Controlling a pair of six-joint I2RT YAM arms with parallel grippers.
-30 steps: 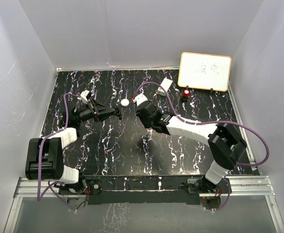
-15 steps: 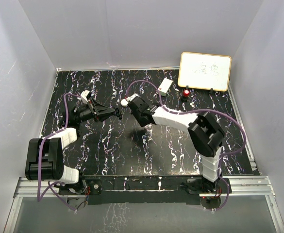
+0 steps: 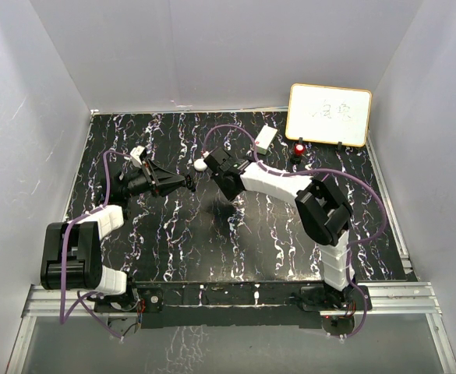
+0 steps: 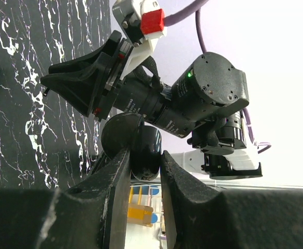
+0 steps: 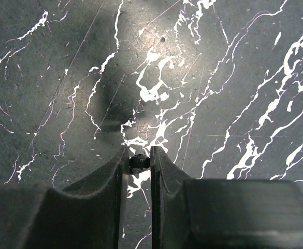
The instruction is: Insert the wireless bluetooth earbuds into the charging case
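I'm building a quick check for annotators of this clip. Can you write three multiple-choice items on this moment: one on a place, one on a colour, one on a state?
1. Where does the whiteboard stand?
A. at the far right corner of the table
B. at the near left edge
C. between the arm bases

2. What colour is the earbud in the right end effector?
A. white
B. black
C. red

3. How is the left end effector?
A. open over bare table
B. shut on a round black case
C. out of view

Answers:
1 A: the top view shows it at the far right.
2 B: the right wrist view shows a tiny black piece pinched between the fingers.
3 B: the left wrist view shows both fingers pressed against the case.
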